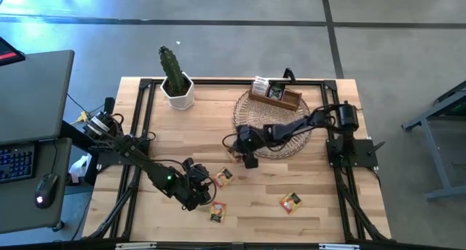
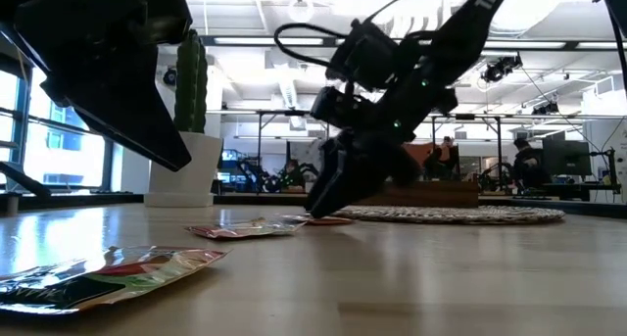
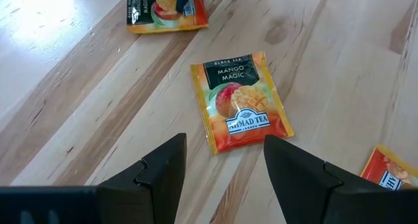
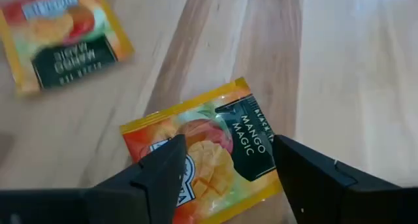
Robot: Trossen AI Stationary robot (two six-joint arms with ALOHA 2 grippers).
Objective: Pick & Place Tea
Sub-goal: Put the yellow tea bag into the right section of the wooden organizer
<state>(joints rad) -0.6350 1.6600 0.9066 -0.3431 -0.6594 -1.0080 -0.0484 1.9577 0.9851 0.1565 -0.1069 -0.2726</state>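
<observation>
**Both grippers spread above tea sachets on the table**

Left arm: reaches from the table's left edge toward the front centre. The left gripper [image 1: 198, 194] sits low over the wooden table [image 1: 291, 228] with its fingers [image 3: 160, 175] spread apart and nothing between them. Just ahead of the fingertips lies a yellow-orange sachet [image 3: 240, 101] printed "Mango Magic", flat on the wood and not touched. A second sachet [image 3: 166, 8] lies farther off in the left wrist view, and a third [image 3: 390, 173] shows only as a corner at the picture's edge.

Centre of the table, seen from above: one sachet [image 1: 218, 211] lies just beside the left gripper at the front, and another [image 1: 223, 176] lies between the two grippers.

Right arm: extends from the right side across a round woven mat [image 1: 277, 126]. The right gripper [image 1: 249, 159] points down just in front of the mat's edge. Its fingers [image 4: 157, 175] stand wide apart – directly above a sachet [image 4: 215, 149] that lies flat on the wood, partly hidden by the fingertips and not pinched. A further sachet [image 4: 62, 34] lies near it.

Right front: a lone sachet [image 1: 291, 202] lies well apart from both grippers.

Rear: a cactus in a white pot [image 1: 176, 81] stands at the left – a wooden box [image 1: 275, 94] holding sachets rests on the mat's far side.
</observation>
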